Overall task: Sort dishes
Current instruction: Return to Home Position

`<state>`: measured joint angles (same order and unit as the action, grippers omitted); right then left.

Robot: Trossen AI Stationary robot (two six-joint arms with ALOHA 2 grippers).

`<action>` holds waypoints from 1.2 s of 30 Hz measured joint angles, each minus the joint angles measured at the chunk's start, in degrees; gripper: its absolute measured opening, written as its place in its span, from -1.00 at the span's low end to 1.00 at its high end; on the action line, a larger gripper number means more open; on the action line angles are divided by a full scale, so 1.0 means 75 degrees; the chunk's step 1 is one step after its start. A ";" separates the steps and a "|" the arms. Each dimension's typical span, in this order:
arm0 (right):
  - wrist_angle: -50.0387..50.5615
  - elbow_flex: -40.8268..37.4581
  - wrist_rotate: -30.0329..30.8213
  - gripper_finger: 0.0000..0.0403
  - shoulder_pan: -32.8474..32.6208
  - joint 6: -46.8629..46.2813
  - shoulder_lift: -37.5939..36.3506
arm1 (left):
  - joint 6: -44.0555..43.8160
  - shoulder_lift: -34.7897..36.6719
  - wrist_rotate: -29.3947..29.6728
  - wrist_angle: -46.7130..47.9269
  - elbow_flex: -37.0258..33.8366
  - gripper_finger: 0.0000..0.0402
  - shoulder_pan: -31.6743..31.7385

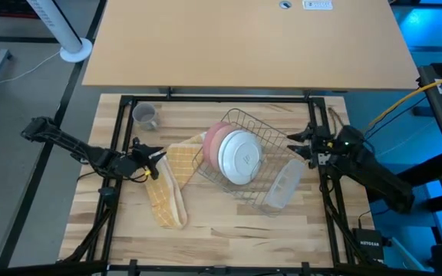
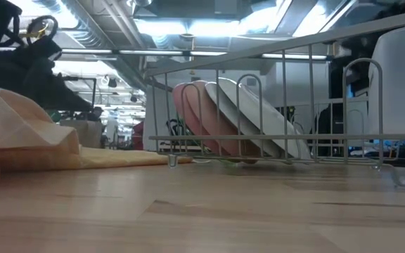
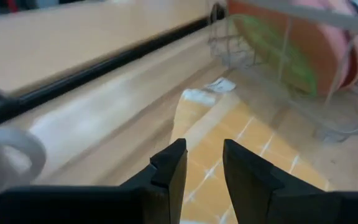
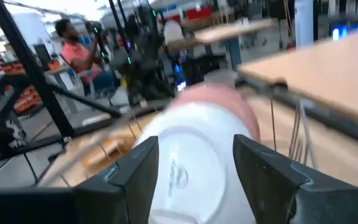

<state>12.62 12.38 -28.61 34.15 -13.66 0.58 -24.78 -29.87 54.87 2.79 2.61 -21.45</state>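
A wire dish rack (image 1: 271,132) stands mid-table. Two pink plates (image 1: 215,140) and two white plates (image 1: 240,157) stand on edge in it, leaning together; they also show in the low view, pink (image 2: 192,112) and white (image 2: 259,116). A translucent green bowl (image 3: 278,46) sits in the rack behind the wires. A small grey mug (image 1: 145,115) stands on the table at the far left. My left gripper (image 1: 157,162) is open, just above the yellow checked cloth (image 3: 247,143). My right gripper (image 1: 296,144) is open at the rack's right side, facing the white plates (image 4: 191,149).
The yellow checked cloth (image 1: 171,184) lies rumpled left of the rack, reaching toward the near edge. A clear oblong plastic tray (image 1: 282,186) leans at the rack's near right corner. Black frame rails (image 1: 121,130) run along the table's sides. A person (image 4: 79,53) is in the room beyond.
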 joint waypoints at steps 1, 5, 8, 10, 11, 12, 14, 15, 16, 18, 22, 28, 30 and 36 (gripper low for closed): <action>0.0025 -0.0115 0.0008 0.05 -0.0002 -0.0064 0.0000 | 0.0255 -0.0007 -0.0014 -0.0325 -0.0097 -0.51 -0.0003; -0.0180 -0.0563 0.0104 0.05 -0.0003 -0.0274 0.0000 | 0.1133 -0.0016 -0.0061 -0.1099 -0.0268 -0.51 0.0055; -0.0456 -0.0908 0.0159 0.05 -0.0004 -0.0380 0.0000 | 0.1103 -0.0031 -0.0040 -0.1015 -0.0268 -0.51 0.0082; -0.0552 -0.1018 0.0222 0.05 0.0000 -0.0355 -0.0019 | 0.1052 -0.0038 -0.0045 -0.1018 -0.0268 -0.51 0.0082; -0.0564 -0.1034 0.0243 0.05 0.0001 -0.0343 -0.0017 | 0.1047 -0.0035 -0.0044 -0.1016 -0.0268 -0.51 0.0082; -0.0583 -0.1037 0.0252 0.05 0.0000 -0.0344 -0.0016 | 0.1046 -0.0035 -0.0043 -0.1015 -0.0268 -0.51 0.0082; -0.0694 -0.1056 0.0264 0.05 0.0000 -0.0330 -0.0012 | 0.1046 -0.0035 -0.0041 -0.1032 -0.0268 -0.51 0.0082; -0.0763 -0.1066 0.0292 0.05 0.0000 -0.0331 -0.0006 | 0.1046 -0.0035 -0.0041 -0.1028 -0.0268 -0.51 0.0082; -0.0838 -0.1077 0.0351 0.05 0.0000 -0.0358 -0.0003 | 0.1046 -0.0035 -0.0042 -0.1029 -0.0268 -0.51 0.0082; -0.1042 -0.1090 0.0437 0.05 0.0000 -0.0363 0.0003 | 0.1046 -0.0035 -0.0044 -0.1029 -0.0268 -0.51 0.0082; -0.1136 -0.1084 0.0448 0.05 0.0000 -0.0357 0.0000 | 0.1046 -0.0012 -0.0041 -0.1018 -0.0268 -0.51 0.0082; -0.1189 -0.1084 0.0391 0.05 0.0000 -0.0354 0.0000 | 0.1058 0.0814 -0.0038 -0.0724 -0.0270 -0.51 0.0082; -0.1194 -0.1084 0.0389 0.05 0.0000 -0.0351 0.0000 | 0.1165 0.1399 -0.0035 -0.0733 -0.0268 -0.51 0.0082; -0.1194 -0.1084 0.0269 0.05 -0.0003 -0.0347 0.0000 | 0.1133 0.2924 -0.0032 -0.0738 -0.0271 -0.51 0.0082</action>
<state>3.66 4.25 -26.59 34.13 -16.26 0.58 -16.28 -7.94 54.63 -2.74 0.58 -20.84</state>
